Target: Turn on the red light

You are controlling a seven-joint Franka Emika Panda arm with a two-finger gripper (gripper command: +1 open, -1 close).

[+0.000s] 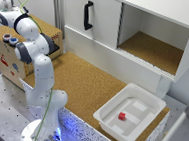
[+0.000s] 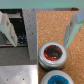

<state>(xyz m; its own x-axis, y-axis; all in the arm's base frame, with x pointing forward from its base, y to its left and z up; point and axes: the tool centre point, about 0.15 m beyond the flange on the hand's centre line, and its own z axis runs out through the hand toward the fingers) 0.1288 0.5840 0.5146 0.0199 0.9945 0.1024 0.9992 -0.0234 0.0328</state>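
Observation:
In the wrist view the red light [image 2: 52,54] is a round cap with a red-orange top and a pale rim. It sits on a cork-coloured surface beside a blue-topped cap [image 2: 59,79]. My gripper [image 2: 42,26] hovers above them, open. Its pale fingers [image 2: 7,27] stand wide apart with nothing between them, and the red light lies below the gap, apart from both fingers. In the exterior view two small round caps [image 1: 9,39] sit on top of the wooden box [image 1: 9,63] at the left. The arm bends over the box, and the hand is mostly cut off at the picture's edge.
A cork-topped counter [image 1: 85,81] runs through the middle. A white bin [image 1: 108,120] holding a small red cube [image 1: 122,115] stands at the exterior view's lower right. Behind is a white cabinet with a black handle [image 1: 87,14] and an open compartment [image 1: 154,48].

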